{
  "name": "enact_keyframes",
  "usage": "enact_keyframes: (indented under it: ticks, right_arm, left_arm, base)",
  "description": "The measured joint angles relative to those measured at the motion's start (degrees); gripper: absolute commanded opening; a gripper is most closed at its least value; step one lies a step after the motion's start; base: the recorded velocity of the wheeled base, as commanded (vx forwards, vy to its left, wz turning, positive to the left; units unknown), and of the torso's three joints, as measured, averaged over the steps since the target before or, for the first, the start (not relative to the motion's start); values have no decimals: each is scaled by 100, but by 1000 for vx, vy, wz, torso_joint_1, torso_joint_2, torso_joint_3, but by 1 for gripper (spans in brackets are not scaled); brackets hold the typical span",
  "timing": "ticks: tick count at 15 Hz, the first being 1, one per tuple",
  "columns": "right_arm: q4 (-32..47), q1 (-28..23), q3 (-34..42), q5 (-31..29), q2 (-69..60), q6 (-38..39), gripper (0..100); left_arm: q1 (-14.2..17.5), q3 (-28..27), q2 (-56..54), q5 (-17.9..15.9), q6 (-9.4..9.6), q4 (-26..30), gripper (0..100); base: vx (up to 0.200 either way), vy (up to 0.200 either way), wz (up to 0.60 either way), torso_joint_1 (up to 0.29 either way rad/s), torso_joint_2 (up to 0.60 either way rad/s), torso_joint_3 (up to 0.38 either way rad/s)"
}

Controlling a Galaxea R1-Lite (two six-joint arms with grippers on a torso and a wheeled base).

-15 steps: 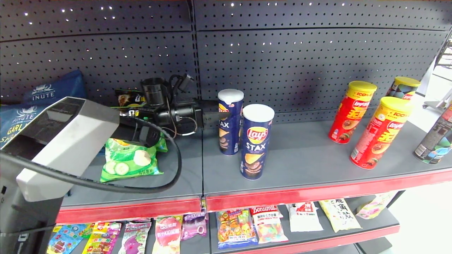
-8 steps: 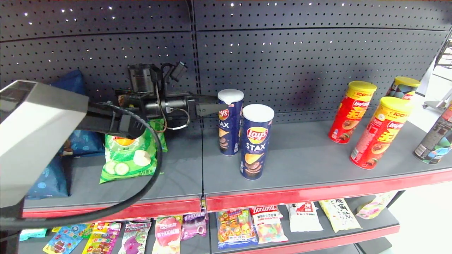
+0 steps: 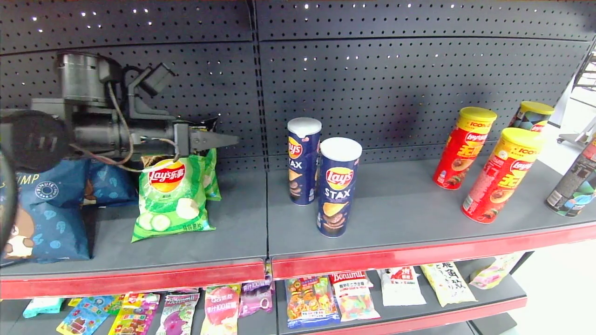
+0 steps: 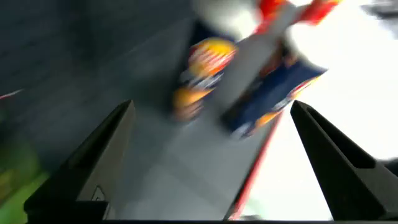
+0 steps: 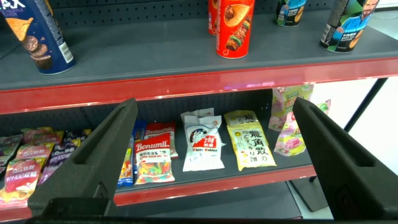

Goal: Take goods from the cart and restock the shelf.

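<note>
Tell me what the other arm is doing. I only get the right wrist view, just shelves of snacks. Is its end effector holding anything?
Observer: No. The left end effector is open, with nothing between its fingers.
Operator: Where is it?
Observer: It hovers over the upper shelf, to the left of the two blue cans and apart from them.
Operator: What's under it?
Observer: A green chip bag stands on that shelf just below it, with blue bags farther left.
</note>
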Motion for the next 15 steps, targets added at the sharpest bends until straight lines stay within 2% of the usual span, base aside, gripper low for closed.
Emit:
enact_keyframes:
  ticks: [2,4,5,7,9,13,15]
  right_arm:
    - [0,0,0,0,0,0,100]
    - [0,0,0,2,0,2,100]
    - [0,4,0,0,0,-2,100]
    - [0,4,0,2,-2,2,100]
    - [0,1,0,-2,0,2,100]
    - [-1,1,0,13,0,-22,100]
    - [0,4,0,82,-2,-80,100]
  left_arm:
    - [295,568,-844,301,372,536,100]
    - [580,1159,-1725,516,514,768,100]
    - [752,1499,-2193,725,553,807,100]
    - [1089,2160,-3017,1131,572,851,100]
    - [1320,2701,-3842,1281,539,861,100]
    - [1441,3611,-5375,1404,435,906,100]
    - [1456,3906,-6103,1643,427,1198,100]
  base:
    - [0,0,0,0,0,0]
    - [0,0,0,0,0,0]
    - [0,0,0,0,0,0]
    - [0,0,0,0,0,0]
    - [0,0,0,0,0,0]
    - [0,0,0,0,0,0]
    - [0,0,0,0,0,0]
